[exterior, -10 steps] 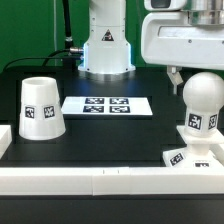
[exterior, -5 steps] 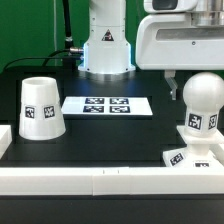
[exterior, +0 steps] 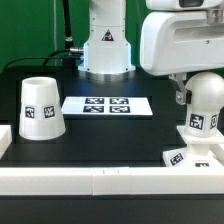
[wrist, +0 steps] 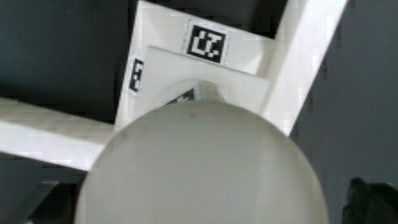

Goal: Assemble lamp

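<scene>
The round-headed white bulb (exterior: 205,100) stands upright on the flat square base (exterior: 192,158) at the exterior view's right, against the front rail. The tapered shade (exterior: 39,106) stands mouth down at the exterior view's left. My gripper (exterior: 190,90) hangs over the bulb, one dark finger (exterior: 181,93) beside its head. In the wrist view the bulb's head (wrist: 205,160) fills the space between my two dark fingertips (wrist: 370,200), with a gap on the right side only. The gripper (wrist: 208,205) is open and holds nothing. The tagged base (wrist: 205,45) shows beyond the bulb.
The marker board (exterior: 107,105) lies flat in the middle of the dark table. A white rail (exterior: 100,180) edges the front, and another rail piece (exterior: 4,138) the left. The robot's base (exterior: 105,45) stands at the back.
My gripper has turned in place at the bulb's head. The bulb has shifted slightly to the exterior view's right; the base and shade have not moved.
</scene>
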`<state>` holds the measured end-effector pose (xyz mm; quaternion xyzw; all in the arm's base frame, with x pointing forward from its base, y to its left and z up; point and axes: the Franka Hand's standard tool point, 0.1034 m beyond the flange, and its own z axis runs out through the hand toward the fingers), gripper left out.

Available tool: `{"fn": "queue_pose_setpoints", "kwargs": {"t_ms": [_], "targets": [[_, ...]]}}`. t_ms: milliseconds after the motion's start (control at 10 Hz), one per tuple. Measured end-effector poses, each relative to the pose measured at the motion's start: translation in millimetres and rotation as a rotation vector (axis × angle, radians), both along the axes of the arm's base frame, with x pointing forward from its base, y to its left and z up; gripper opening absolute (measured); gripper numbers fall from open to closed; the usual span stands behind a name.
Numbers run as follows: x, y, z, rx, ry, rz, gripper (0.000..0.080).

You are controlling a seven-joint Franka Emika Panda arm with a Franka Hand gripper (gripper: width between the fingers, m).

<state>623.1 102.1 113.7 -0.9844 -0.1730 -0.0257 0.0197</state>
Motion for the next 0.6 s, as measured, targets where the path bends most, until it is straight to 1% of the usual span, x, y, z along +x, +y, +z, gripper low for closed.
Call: {"fn": "queue_pose_setpoints", "kwargs": {"t_ms": [300,400,600], "targets": [[0.2,-1.9,-0.2,-0.014,-0.009,0.194,0.0698],[0.7,-4.1,-0.1,-0.038,-0.016,0.341,0.0698],[2.9,-6.0,0.8,-0.071,-0.023,0.551,0.0698]]}}
